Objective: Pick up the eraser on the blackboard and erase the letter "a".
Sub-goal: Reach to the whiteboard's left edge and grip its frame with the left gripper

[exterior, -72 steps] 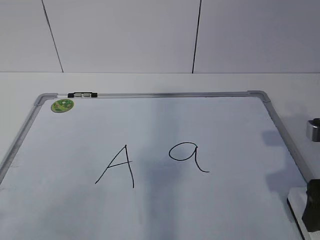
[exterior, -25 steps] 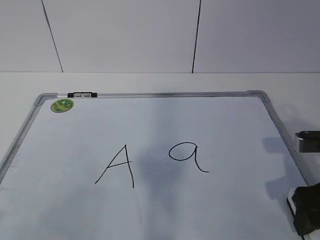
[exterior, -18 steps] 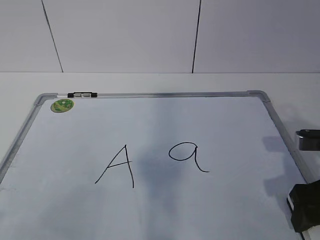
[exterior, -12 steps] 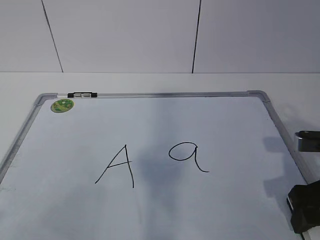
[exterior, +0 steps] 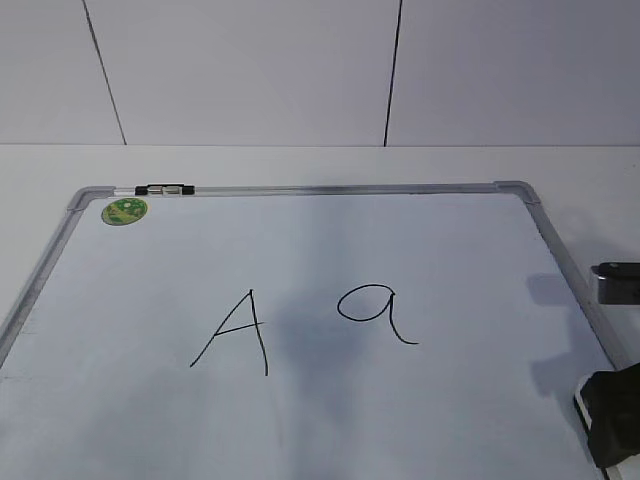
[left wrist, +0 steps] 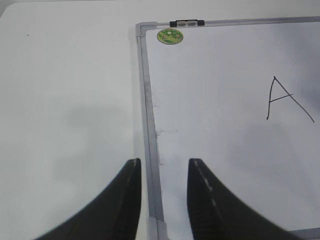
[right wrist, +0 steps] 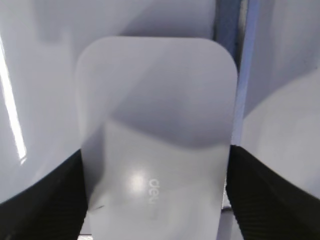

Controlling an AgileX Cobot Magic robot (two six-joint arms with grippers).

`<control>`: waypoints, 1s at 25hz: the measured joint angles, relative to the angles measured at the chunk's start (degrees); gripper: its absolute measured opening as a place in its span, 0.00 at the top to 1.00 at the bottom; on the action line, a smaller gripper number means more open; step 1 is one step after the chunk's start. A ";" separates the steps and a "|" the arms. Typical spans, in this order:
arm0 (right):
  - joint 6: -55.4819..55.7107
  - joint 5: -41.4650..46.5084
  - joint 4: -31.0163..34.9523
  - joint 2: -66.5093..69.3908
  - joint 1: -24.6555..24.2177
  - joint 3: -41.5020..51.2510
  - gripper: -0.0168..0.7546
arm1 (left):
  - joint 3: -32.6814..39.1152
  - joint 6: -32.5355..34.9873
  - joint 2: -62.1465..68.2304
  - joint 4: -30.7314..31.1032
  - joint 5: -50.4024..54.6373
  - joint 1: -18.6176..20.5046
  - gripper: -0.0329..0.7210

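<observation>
The blackboard is a white board with a grey frame lying flat on the table. The thin black letter "a" sits near its middle, right of a capital "A". The eraser, a white block with rounded corners, fills the right wrist view beside the board's grey frame; only a white sliver shows in the exterior view. My right gripper has a black finger against each side of it, at the board's lower right. My left gripper is open and empty, held well above the table.
A round green sticker and a black clip sit at the board's far left corner. White table surrounds the board, with a white panelled wall behind. A grey part of the right arm hangs over the right frame.
My right gripper has moved left over the eraser, covering most of its white top. In the last second it barely shifts. The letters are unchanged.
</observation>
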 joint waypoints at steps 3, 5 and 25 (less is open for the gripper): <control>0.00 0.10 0.00 0.00 0.00 0.00 0.17 | 0.00 0.00 0.00 0.00 0.00 0.00 0.64; 0.00 0.10 0.00 0.00 0.00 0.00 0.18 | 0.00 0.00 0.00 0.00 0.00 0.00 0.64; 0.00 0.10 0.00 0.00 0.17 0.00 0.25 | 0.00 0.00 0.00 0.00 0.00 0.00 0.64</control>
